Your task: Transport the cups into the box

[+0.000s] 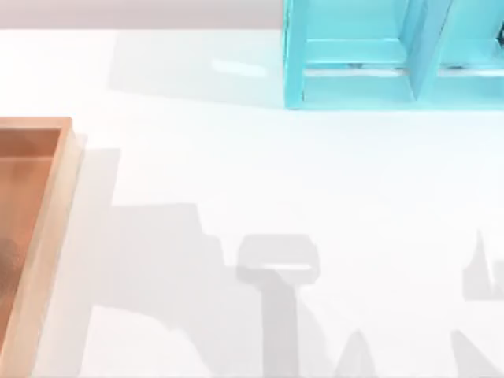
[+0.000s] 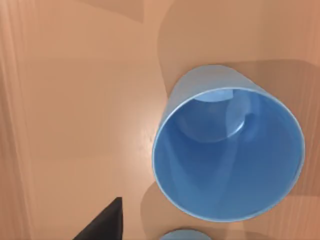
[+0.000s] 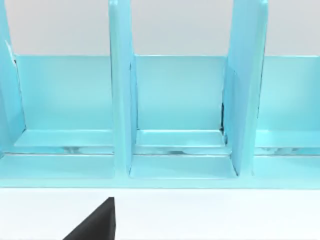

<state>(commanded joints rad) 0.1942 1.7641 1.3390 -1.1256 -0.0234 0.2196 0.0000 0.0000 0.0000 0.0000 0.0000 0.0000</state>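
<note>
A blue cup [image 2: 227,157] stands upright on the orange-brown floor of the box [image 2: 80,100], seen from above in the left wrist view. The rim of a second blue cup [image 2: 185,235] peeks in close beside it. A dark part of my left gripper [image 2: 102,225] hangs above the box floor, apart from the upright cup. In the top view the box [image 1: 47,228] lies at the table's left edge, partly cut off. A dark part of my right gripper [image 3: 95,222] hovers over the white table, facing the shelf frame.
A light-blue shelf frame [image 1: 378,55] stands at the back right of the table; its open compartments [image 3: 180,100] face the right wrist camera. Arm shadows fall across the white tabletop [image 1: 236,157] near the front.
</note>
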